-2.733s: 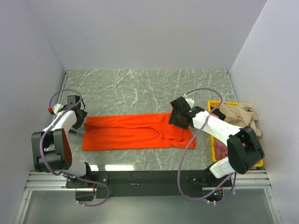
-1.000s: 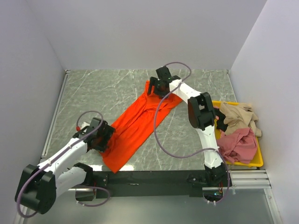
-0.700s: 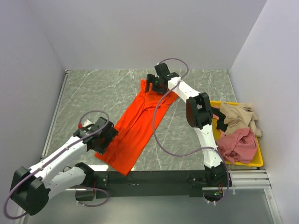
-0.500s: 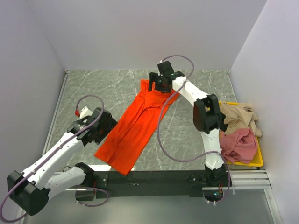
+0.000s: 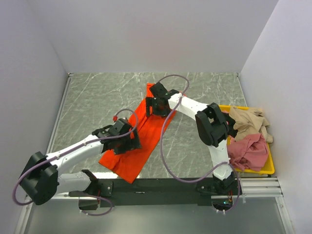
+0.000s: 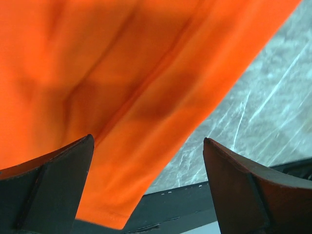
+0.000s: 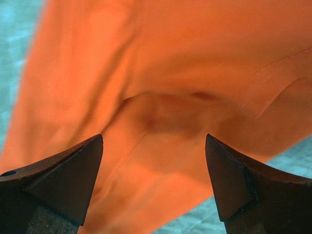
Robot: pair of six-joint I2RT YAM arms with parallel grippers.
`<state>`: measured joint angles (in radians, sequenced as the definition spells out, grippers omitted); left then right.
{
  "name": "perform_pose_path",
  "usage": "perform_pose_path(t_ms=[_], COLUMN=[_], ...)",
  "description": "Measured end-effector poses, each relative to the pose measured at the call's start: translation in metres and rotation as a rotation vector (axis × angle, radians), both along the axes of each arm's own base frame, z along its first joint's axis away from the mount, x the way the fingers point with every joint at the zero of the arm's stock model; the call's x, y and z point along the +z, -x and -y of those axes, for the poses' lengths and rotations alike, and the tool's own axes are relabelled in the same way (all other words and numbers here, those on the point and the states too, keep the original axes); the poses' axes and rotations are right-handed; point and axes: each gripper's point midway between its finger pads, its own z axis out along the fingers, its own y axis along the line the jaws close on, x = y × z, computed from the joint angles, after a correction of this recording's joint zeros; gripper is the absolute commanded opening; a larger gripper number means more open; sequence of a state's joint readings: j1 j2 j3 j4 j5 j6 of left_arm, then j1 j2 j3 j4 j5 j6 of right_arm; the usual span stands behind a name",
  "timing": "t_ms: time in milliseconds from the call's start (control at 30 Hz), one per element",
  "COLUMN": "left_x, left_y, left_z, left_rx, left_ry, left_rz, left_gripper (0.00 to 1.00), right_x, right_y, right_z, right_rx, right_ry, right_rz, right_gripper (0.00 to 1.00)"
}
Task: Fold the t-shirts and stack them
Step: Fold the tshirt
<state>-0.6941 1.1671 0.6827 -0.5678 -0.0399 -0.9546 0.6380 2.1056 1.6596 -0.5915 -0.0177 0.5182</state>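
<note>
The orange-red t-shirt lies folded into a long strip, running diagonally from the far middle of the table down to the near edge. My left gripper hovers open over its near half; in the left wrist view the cloth fills only part of the space between the spread fingers. My right gripper is open over the far half, with a creased stretch of cloth below its fingertips. Neither gripper holds any cloth. The pink t-shirt and the beige t-shirt lie crumpled in the bin.
The yellow bin stands at the table's right edge against the wall. The marble table shows left of the shirt and to its right. The black front rail runs along the near edge.
The left gripper swung right from beside the shirt to above its near half. The right gripper moved left and slightly farther away, from the shirt's right end to above its far half. The shirt went from lying straight across the table to lying diagonally.
</note>
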Motion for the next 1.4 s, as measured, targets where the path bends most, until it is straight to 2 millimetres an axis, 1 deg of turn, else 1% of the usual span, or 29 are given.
perform_pose_path(t_ms=[67,133,200,267,300,433,567,667,733,800,900,967,1000,1067,1133,1200,1267,1300,1367,1400], left_x=[-0.006,-0.013,-0.023,-0.033,-0.034,-0.029,-0.025,-0.023,-0.02,-0.012,0.006,0.019,0.026,0.041,0.055,0.067,0.069,0.066,0.053,0.044], left_y=[0.002,0.004,0.006,0.01,0.01,0.005,-0.006,-0.015,-0.025,-0.033,-0.043,-0.047,-0.048,-0.049,-0.05,-0.05,-0.048,-0.045,-0.04,-0.037], left_z=[0.008,0.015,0.021,0.027,0.031,0.057,0.087,0.103,0.112,0.121,0.13,0.131,0.13,0.124,0.115,0.099,0.078,0.066,0.037,0.022], left_rx=[-0.046,-0.084,-0.118,-0.154,-0.167,-0.232,-0.282,-0.294,-0.286,-0.274,-0.265,-0.262,-0.257,-0.247,-0.226,-0.184,-0.13,-0.1,-0.023,0.014], left_ry=[0.013,0.019,0.022,0.023,0.033,0.111,0.154,0.156,0.152,0.161,0.182,0.194,0.196,0.194,0.184,0.157,0.125,0.103,0.052,0.026], left_rz=[-0.011,-0.031,-0.058,-0.088,-0.099,-0.095,-0.083,-0.069,-0.051,-0.027,0.026,0.065,0.087,0.127,0.167,0.209,0.219,0.211,0.181,0.163], left_gripper=[0.99,0.99,0.99,0.99,0.99,0.99,0.99,0.99,0.99,0.99,0.99,0.99,0.99,0.99,0.99,0.99,0.99,1.0,0.99,0.99], right_x=[-0.015,-0.026,-0.021,-0.024,-0.024,-0.021,-0.018,-0.015,-0.011,-0.007,-0.003,0.004,0.009,0.02,0.041,0.069,0.095,0.107,0.125,0.13], right_y=[-0.002,-0.007,-0.02,-0.034,-0.04,-0.074,-0.104,-0.122,-0.136,-0.146,-0.153,-0.155,-0.152,-0.138,-0.121,-0.1,-0.075,-0.06,-0.024,-0.011], right_z=[0.004,0.007,0.007,0.007,0.007,0.002,-0.006,-0.01,-0.012,-0.011,-0.007,-0.005,-0.004,0.0,0.004,0.011,0.018,0.022,0.027,0.027], right_rx=[-0.018,-0.038,-0.052,-0.072,-0.08,-0.097,-0.091,-0.092,-0.094,-0.094,-0.084,-0.07,-0.064,-0.051,-0.036,-0.026,-0.02,-0.016,-0.007,-0.007], right_ry=[0.021,0.031,0.019,0.006,-0.006,-0.04,-0.094,-0.166,-0.231,-0.274,-0.302,-0.314,-0.317,-0.313,-0.311,-0.307,-0.308,-0.31,-0.316,-0.322], right_rz=[-0.03,-0.057,-0.038,-0.038,-0.048,-0.021,0.011,0.018,0.028,0.04,0.052,0.07,0.077,0.072,0.089,0.122,0.166,0.191,0.22,0.229], right_gripper=[0.91,0.91,0.91,0.91,0.91,0.91,0.91,0.91,0.91,0.91,0.92,0.92,0.93,0.93,0.94,0.94,0.95,0.95,0.95,0.95])
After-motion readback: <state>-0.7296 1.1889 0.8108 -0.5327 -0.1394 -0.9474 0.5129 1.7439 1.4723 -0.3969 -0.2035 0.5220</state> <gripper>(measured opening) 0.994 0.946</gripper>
